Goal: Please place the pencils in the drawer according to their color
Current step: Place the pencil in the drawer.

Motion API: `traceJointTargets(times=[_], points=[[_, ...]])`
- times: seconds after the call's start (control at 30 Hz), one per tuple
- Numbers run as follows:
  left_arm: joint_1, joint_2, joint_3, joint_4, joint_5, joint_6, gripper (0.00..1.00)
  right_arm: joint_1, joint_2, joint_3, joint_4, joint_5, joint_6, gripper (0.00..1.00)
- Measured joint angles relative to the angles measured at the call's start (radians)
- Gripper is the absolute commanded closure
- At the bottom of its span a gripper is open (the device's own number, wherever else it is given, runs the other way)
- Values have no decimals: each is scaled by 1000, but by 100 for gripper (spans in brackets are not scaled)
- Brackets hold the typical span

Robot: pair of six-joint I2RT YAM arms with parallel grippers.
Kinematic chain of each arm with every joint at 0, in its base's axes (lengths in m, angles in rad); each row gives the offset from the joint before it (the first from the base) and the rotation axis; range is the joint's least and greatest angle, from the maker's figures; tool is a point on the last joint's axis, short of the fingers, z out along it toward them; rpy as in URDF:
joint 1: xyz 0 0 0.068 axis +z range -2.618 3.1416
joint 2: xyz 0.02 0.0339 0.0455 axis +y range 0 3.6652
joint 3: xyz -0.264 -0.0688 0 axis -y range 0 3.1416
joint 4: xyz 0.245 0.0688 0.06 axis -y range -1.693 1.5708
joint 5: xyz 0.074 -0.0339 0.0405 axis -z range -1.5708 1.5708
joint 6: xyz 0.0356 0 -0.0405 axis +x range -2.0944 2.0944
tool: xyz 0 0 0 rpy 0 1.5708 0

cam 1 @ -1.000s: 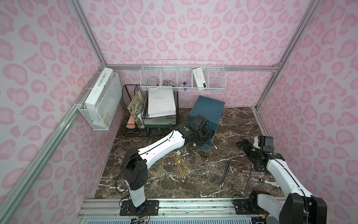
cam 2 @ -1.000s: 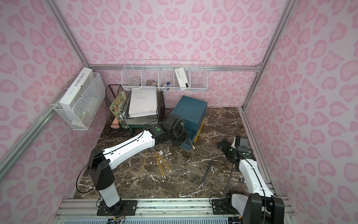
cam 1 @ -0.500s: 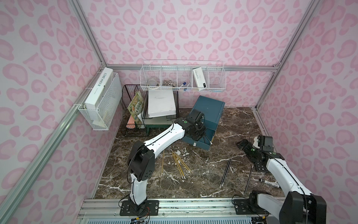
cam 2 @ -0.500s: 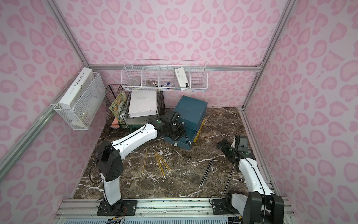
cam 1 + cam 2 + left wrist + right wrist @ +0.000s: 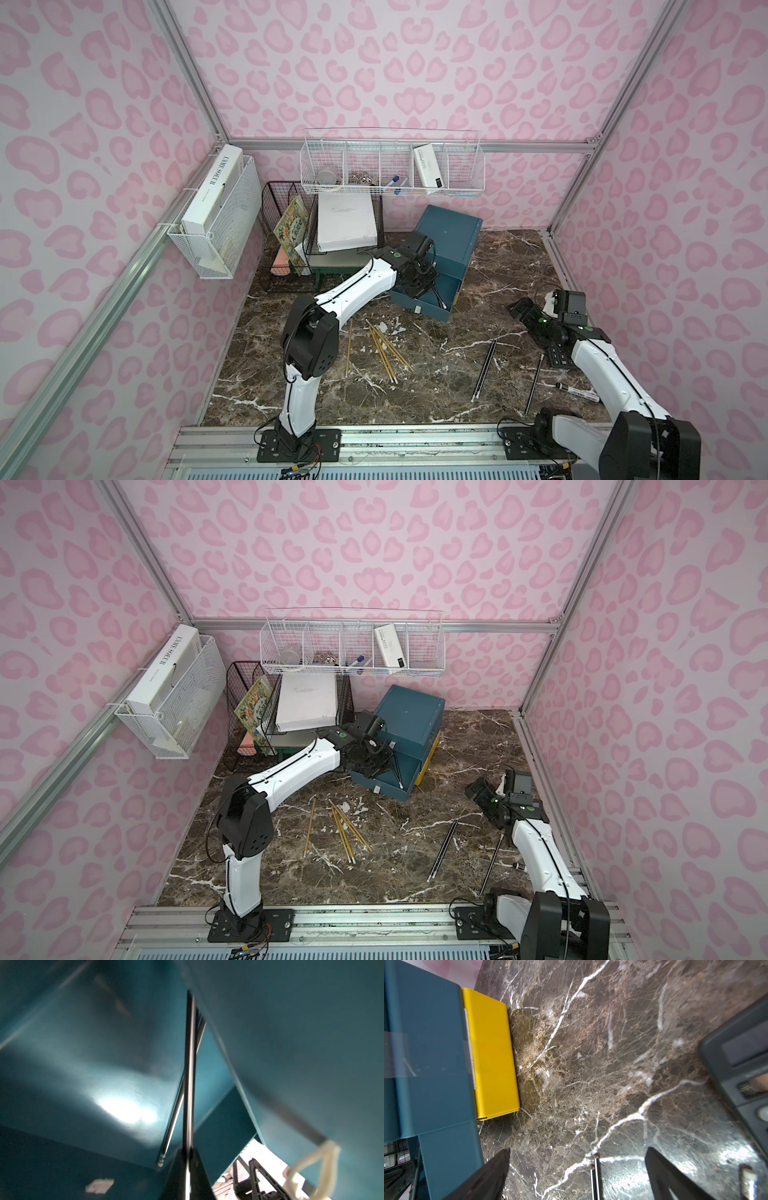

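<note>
Left wrist view: black pencil [image 5: 189,1064] at left gripper [image 5: 188,1159], inside drawer [image 5: 83,1074]; grip unclear

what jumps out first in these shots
The left gripper is down in the open teal drawer with a black pencil. Yellow pencils lie scattered mid-way across the table, and black pencils lie by the right arm.
</note>
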Motion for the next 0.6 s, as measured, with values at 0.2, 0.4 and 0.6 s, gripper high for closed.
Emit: traceJointTargets(times=[0.2,0.4,0.6], points=[[0,1,30,-21,0,28,30,0,-8,0,0,0,0,0],[-4,-11,56,-35,0,61,25,0,-8,0,0,-3,0,0],[-6,-12,71,-49,0,85,25,0,-8,2,0,-3,1,0]])
